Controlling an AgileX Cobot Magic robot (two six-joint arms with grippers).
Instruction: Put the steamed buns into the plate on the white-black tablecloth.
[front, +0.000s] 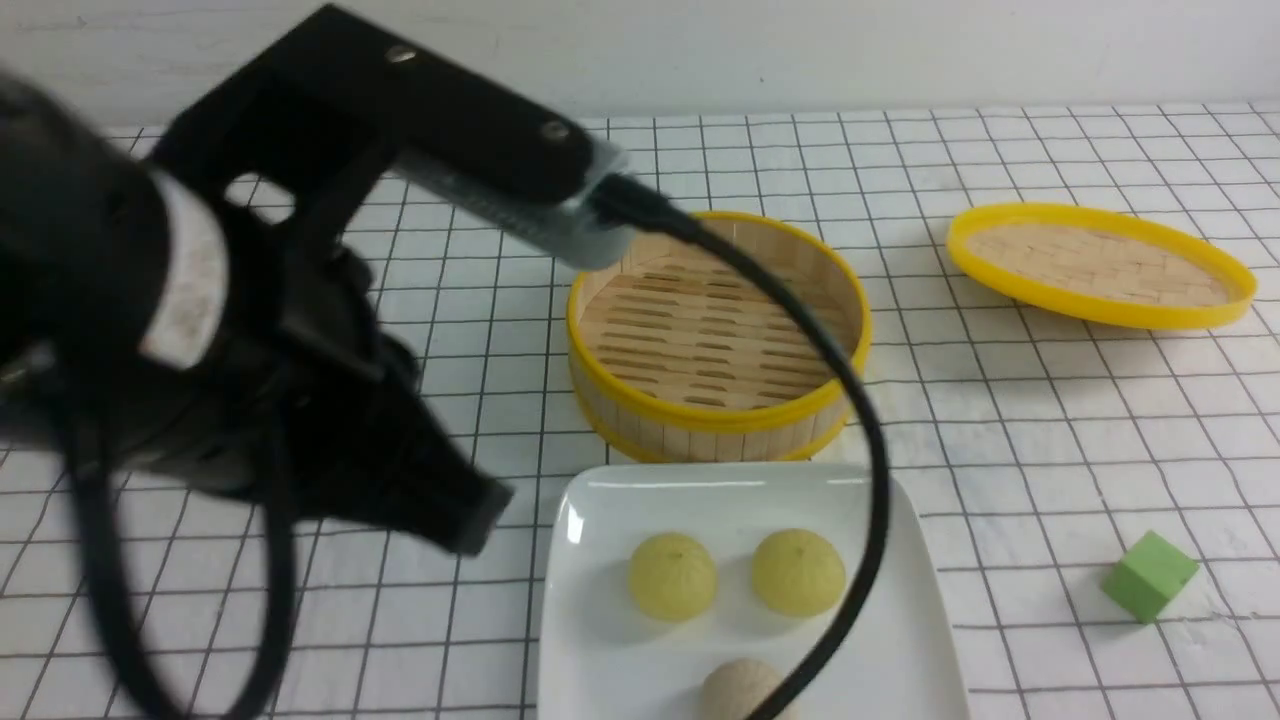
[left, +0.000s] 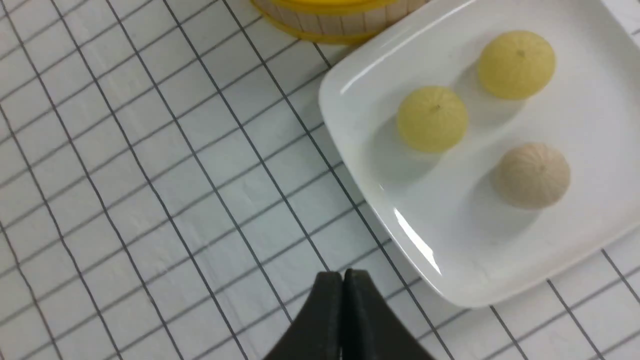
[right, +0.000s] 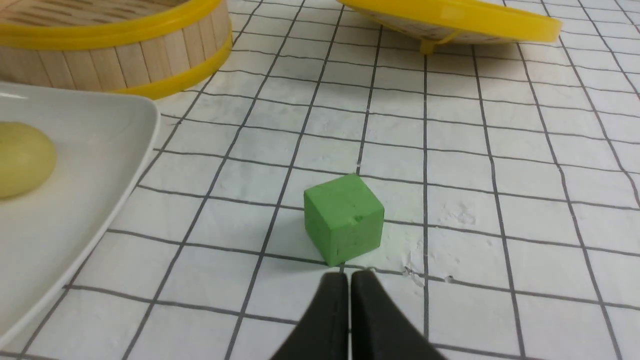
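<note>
Three steamed buns lie in the white square plate on the white-black tablecloth: two pale yellow ones side by side, and a beige one nearer me, partly behind a black cable. In the left wrist view the plate carries the same buns. My left gripper hangs shut and empty just left of the plate. My right gripper is out of the front view; its fingers are together, empty, just short of a green cube.
An empty bamboo steamer with a yellow rim stands behind the plate. Its lid lies at the back right. The green cube sits on the cloth right of the plate. The left arm's cable arcs over the steamer and plate.
</note>
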